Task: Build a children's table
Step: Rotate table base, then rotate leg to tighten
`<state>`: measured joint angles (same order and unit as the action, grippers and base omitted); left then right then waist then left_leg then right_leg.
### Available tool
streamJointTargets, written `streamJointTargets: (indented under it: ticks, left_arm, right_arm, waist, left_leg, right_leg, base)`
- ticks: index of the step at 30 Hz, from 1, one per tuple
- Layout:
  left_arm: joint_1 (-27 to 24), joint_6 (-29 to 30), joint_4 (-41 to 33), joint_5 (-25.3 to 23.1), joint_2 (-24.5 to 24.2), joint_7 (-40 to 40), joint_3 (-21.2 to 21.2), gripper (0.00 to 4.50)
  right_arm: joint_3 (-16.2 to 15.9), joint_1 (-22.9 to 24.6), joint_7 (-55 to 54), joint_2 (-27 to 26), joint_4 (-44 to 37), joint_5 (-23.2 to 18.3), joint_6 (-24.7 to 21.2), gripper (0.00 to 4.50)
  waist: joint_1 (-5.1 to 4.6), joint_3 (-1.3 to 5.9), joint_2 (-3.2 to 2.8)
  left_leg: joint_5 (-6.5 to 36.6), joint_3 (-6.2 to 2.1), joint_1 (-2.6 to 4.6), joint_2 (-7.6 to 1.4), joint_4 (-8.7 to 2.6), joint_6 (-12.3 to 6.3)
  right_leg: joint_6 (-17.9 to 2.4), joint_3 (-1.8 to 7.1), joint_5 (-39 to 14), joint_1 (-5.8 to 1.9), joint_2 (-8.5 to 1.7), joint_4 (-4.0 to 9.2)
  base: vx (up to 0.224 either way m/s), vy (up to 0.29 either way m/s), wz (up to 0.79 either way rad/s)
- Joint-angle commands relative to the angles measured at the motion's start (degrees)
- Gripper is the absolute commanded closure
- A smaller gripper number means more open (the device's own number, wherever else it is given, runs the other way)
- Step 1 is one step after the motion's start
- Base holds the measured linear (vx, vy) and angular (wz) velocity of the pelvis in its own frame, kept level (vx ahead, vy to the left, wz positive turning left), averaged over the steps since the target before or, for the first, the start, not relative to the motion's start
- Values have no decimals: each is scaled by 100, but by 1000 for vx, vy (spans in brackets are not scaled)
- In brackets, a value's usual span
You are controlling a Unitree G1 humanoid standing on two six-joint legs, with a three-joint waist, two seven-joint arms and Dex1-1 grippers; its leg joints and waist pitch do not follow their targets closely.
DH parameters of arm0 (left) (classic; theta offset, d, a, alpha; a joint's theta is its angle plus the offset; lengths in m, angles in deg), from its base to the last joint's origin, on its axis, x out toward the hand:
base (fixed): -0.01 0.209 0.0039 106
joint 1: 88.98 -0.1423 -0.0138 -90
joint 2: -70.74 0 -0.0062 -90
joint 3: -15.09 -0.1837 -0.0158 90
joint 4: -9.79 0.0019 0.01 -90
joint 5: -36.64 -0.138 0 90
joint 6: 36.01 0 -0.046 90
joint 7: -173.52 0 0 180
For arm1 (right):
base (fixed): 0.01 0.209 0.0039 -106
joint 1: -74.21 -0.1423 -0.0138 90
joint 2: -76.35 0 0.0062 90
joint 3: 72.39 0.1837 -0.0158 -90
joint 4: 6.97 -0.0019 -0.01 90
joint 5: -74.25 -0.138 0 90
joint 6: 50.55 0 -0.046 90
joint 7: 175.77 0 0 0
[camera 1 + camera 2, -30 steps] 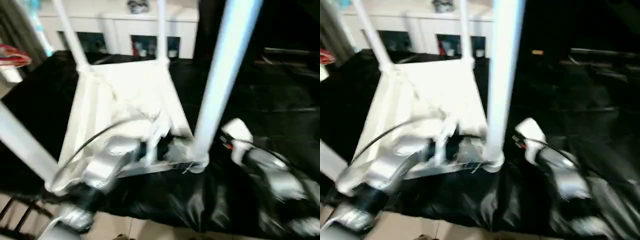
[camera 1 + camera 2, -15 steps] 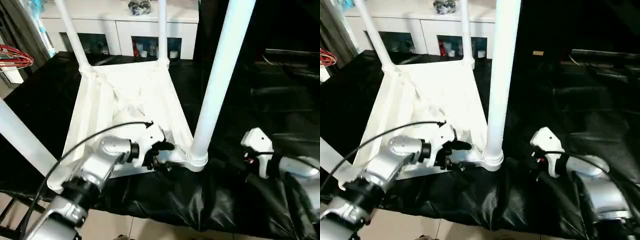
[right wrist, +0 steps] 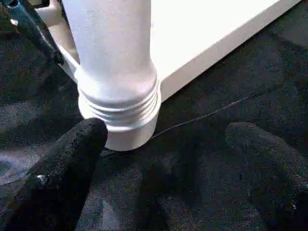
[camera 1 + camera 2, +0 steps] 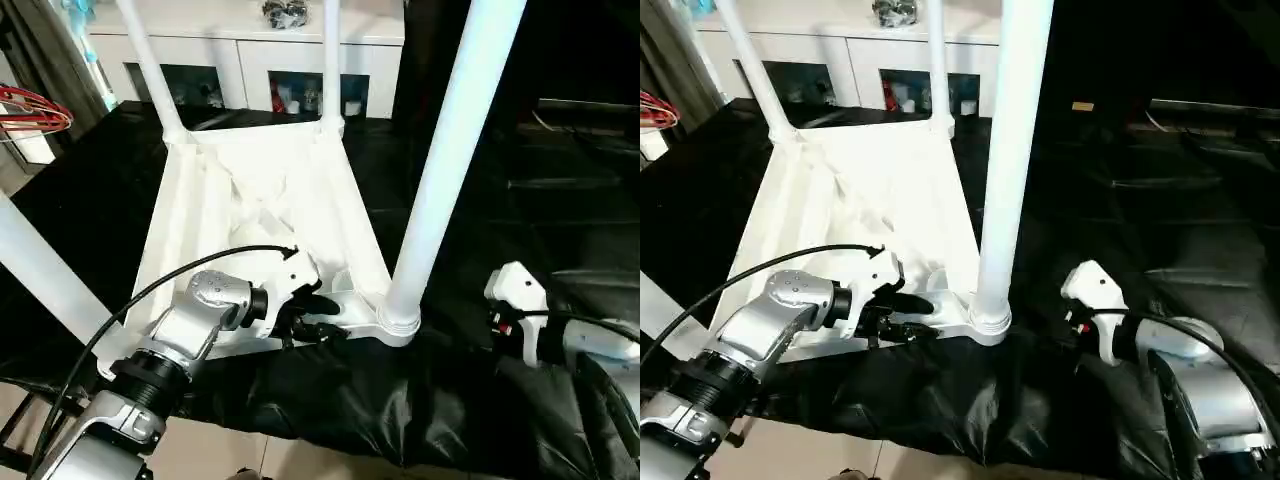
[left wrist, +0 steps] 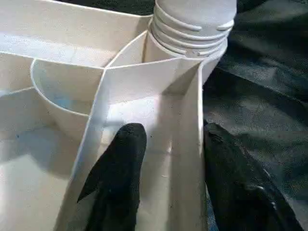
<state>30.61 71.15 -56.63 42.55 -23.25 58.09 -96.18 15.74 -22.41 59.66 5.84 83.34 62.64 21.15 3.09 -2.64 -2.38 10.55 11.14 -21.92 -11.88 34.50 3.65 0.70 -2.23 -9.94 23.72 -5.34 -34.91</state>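
Observation:
The white table top (image 4: 260, 200) lies upside down on black cloth, its ribbed underside facing up. All four white legs stand in its corner sockets: two far ones (image 4: 145, 60) (image 4: 331, 60), the near left leg (image 4: 40, 270) and the thick near right leg (image 4: 450, 150). My left gripper (image 5: 168, 139) is open at the near rim beside the near right socket (image 4: 398, 325). One finger (image 5: 122, 159) is inside the ribbing and the other is outside the rim wall. My right gripper (image 3: 166, 130) is open and low on the cloth, just right of that leg's base (image 3: 120, 110) without touching it.
A white cabinet (image 4: 250, 70) with glass-fronted compartments stands behind the table. A red wire object (image 4: 35, 105) sits at the far left. Black cloth (image 4: 520, 200) covers the work surface, whose near edge drops to a tiled floor (image 4: 220, 450).
The whole picture has steadied after a camera shake. My right gripper has drawn back a little to the right of the near right leg. The left gripper stays at the near rim.

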Motion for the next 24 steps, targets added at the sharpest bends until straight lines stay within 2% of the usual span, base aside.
streamJointTargets:
  ticks: [1, 3, 6, 11, 12, 13, 15, 17, 19, 20, 22, 24]
  left_arm:
    - [-61, 56, 134, -125, -110, 52, -110, 278]
    - [-69, 73, 136, -136, -125, 110, -146, 279]
    - [-61, 19, 213, -232, -117, 137, -253, 309]
    - [-28, 53, 257, -280, -141, 268, -312, 340]
    - [-26, 49, 267, -288, -149, 274, -296, 363]
    - [-26, 49, 267, -288, -149, 273, -295, 366]
    - [-25, 52, 276, -275, -152, 282, -268, 378]
    - [-18, 114, 261, -176, -133, 376, -216, 409]
    - [-31, 44, 202, -118, -154, 561, -235, 414]
    - [-46, 21, 176, -102, -165, 621, -248, 414]
    - [-65, 22, 134, -63, -177, 722, -251, 446]
    - [-32, 36, 198, -83, -112, 593, -203, 450]
  right_arm:
    - [-36, -6, 17, 54, -139, -51, -76, 0]
    - [-39, 8, 20, 46, -167, -60, -101, 0]
    - [-60, 21, -5, 19, -212, -87, -145, 0]
    - [-151, -30, 3, -101, -253, -141, -176, 0]
    - [-186, -65, -7, -151, -248, -143, -191, 0]
    - [-187, -66, -7, -152, -248, -143, -191, 0]
    - [-281, -123, 23, -203, -217, -127, -200, 0]
    - [-431, -227, 55, -297, -105, -64, -138, 0]
    - [-564, -361, 83, -404, 72, -1, -72, 0]
    - [-582, -406, 71, -445, 132, 15, -40, 0]
    - [-612, -546, -15, -570, 303, 77, 56, 0]
    - [-655, -716, -113, -685, 548, 159, 135, 0]
  waist:
    - [29, 341, 89]
    - [27, 340, 52]
    - [18, 340, 72]
    - [15, 342, 48]
    - [12, 345, 45]
    - [10, 347, 49]
    - [8, 344, 49]
    - [4, 343, 40]
    - [-19, 342, 39]
    - [-26, 346, 39]
    - [-34, 360, 34]
    - [-25, 364, 38]
  left_leg:
    - [1413, -54, 79, -80, -421, -256]
    - [1448, -59, 81, -78, -430, -228]
    - [1483, -58, 81, -76, -429, -220]
    - [1512, -59, 83, -73, -430, -221]
    - [1524, -61, 81, -71, -434, -211]
    - [1511, -62, 79, -71, -432, -209]
    - [1508, -62, 75, -69, -436, -210]
    - [1546, -62, 76, -65, -437, -192]
    - [1585, -71, 77, -66, -448, -169]
    - [1584, -69, 80, -75, -448, -160]
    - [1510, -66, 76, -69, -442, -155]
    - [1430, -56, 77, -72, -433, -176]
  right_leg:
    - [-1124, 131, -1723, -268, -191, 487]
    - [-1107, 130, -1742, -269, -191, 489]
    - [-1085, 131, -1782, -272, -189, 497]
    - [-1074, 129, -1862, -262, -192, 508]
    - [-1060, 128, -1879, -265, -189, 509]
    - [-1060, 127, -1864, -267, -189, 506]
    - [-1058, 127, -1869, -268, -188, 509]
    - [-1040, 125, -1968, -261, -192, 512]
    - [-1024, 119, -2039, -254, -191, 517]
    - [-1035, 127, -2012, -252, -191, 510]
    - [-1099, 128, -1852, -254, -190, 490]
    - [-1188, 130, -1613, -259, -187, 468]
  base:
    - [0, 0, 0]
    - [0, 0, 0]
    - [0, 0, 0]
    - [0, 0, 0]
    - [0, 0, 0]
    - [0, 0, 0]
    - [0, 0, 0]
    - [0, 0, 0]
    - [0, 0, 0]
    - [0, 0, 0]
    - [0, 0, 0]
    - [0, 0, 0]
